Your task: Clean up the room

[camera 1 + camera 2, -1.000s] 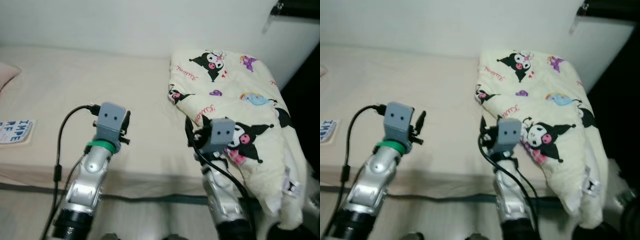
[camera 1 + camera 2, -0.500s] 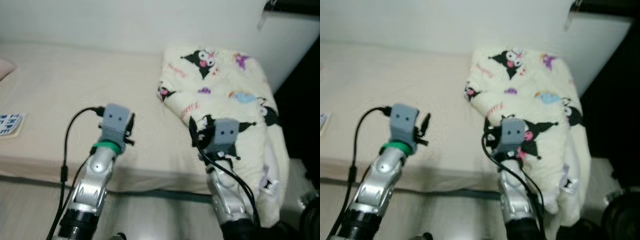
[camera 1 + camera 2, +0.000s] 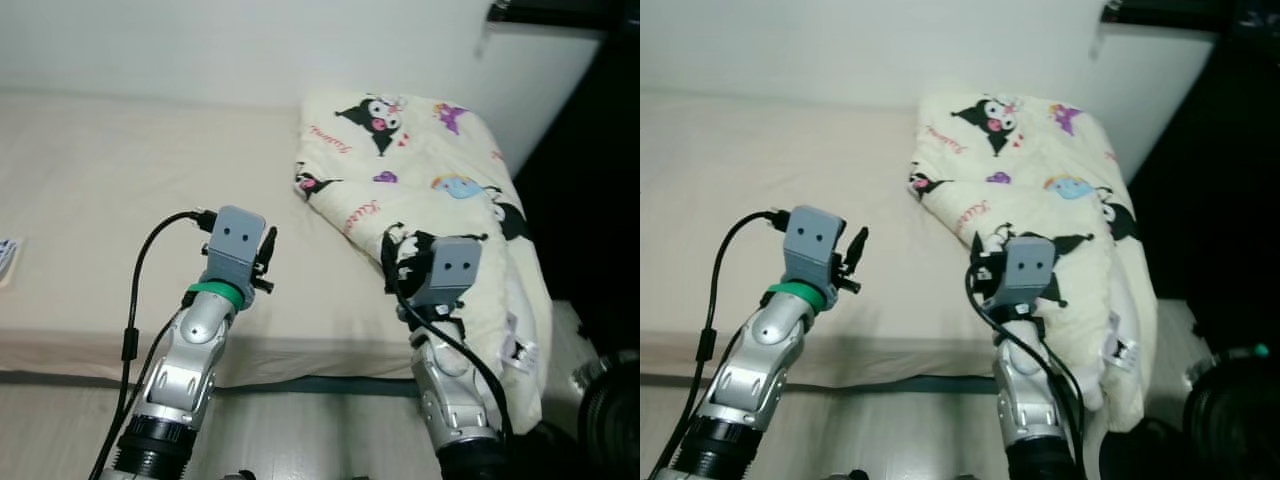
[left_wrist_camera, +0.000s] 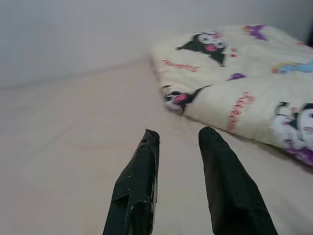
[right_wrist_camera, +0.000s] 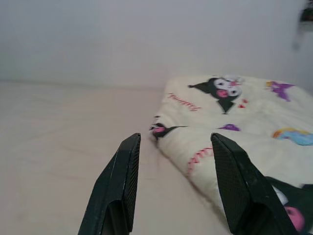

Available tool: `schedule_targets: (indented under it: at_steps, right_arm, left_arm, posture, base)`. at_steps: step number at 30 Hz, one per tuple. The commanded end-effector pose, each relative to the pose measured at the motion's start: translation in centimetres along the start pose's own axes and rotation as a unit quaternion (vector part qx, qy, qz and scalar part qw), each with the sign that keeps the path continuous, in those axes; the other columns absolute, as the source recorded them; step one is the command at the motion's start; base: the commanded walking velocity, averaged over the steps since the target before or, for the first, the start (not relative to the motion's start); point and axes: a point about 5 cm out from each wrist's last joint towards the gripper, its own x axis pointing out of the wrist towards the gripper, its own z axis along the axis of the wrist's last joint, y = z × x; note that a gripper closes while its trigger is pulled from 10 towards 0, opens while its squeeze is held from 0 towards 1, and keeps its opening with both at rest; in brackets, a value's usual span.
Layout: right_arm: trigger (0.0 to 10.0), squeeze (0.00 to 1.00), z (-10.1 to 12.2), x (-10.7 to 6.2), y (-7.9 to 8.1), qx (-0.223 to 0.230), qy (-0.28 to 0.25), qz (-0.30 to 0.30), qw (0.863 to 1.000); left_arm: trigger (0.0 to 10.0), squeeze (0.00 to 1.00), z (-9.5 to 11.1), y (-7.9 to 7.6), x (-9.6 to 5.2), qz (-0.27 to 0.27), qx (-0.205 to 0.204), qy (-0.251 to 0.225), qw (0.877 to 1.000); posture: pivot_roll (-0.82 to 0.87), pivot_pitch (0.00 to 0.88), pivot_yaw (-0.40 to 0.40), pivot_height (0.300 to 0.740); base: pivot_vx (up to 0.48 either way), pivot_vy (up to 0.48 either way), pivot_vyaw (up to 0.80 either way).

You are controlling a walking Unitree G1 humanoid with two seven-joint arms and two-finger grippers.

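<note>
Where the bed (image 3: pixel 120 180) meets the wall on the robot's right, a folded cream blanket (image 3: pixel 430 170) printed with cartoon figures lies on the mattress, its near end spilling over the bed's edge toward the floor. The right pincer (image 5: pixel 173 147) hovers at the blanket's near left edge, fingers apart, gripping nothing; the wrist camera block hides one of its tips in the head views. The left pincer (image 4: pixel 178 137), also parted and empty, hangs over bare sheet, the blanket ahead and to its right. A dark round object (image 3: pixel 1230 410) at the floor's right is cut off and unclear.
</note>
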Motion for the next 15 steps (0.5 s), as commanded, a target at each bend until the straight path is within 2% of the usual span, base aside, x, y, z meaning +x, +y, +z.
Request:
schedule_targets:
  at_steps: [1, 11, 15]
  right_arm:
    - [10.0, 0.0, -0.45, -0.42, -0.4, 0.0, 0.008, -0.006, 1.0]
    - [10.0, 0.0, -0.59, -0.61, -0.61, -0.002, 0.012, -0.016, 1.0]
    - [10.0, 0.0, -0.76, -0.74, -1.08, -0.019, 0.018, -0.031, 0.999]
  left_arm:
    - [10.0, 0.0, -0.48, -0.34, -0.15, -0.008, -0.005, 0.012, 1.0]
    - [10.0, 0.0, -0.48, -0.47, -0.19, -0.012, -0.006, 0.012, 1.0]
    - [10.0, 0.0, -0.54, -0.48, -0.24, -0.011, -0.007, 0.014, 1.0]
  posture:
    - [0.01, 0.016, 0.026, 0.733]
    - [0.01, 0.024, 0.027, 0.733]
    - [0.01, 0.036, 0.026, 0.728]
  base:
    - [0.0, 0.0, 0.0]
    - [0.0, 0.0, 0.0]
    - [0.0, 0.0, 0.0]
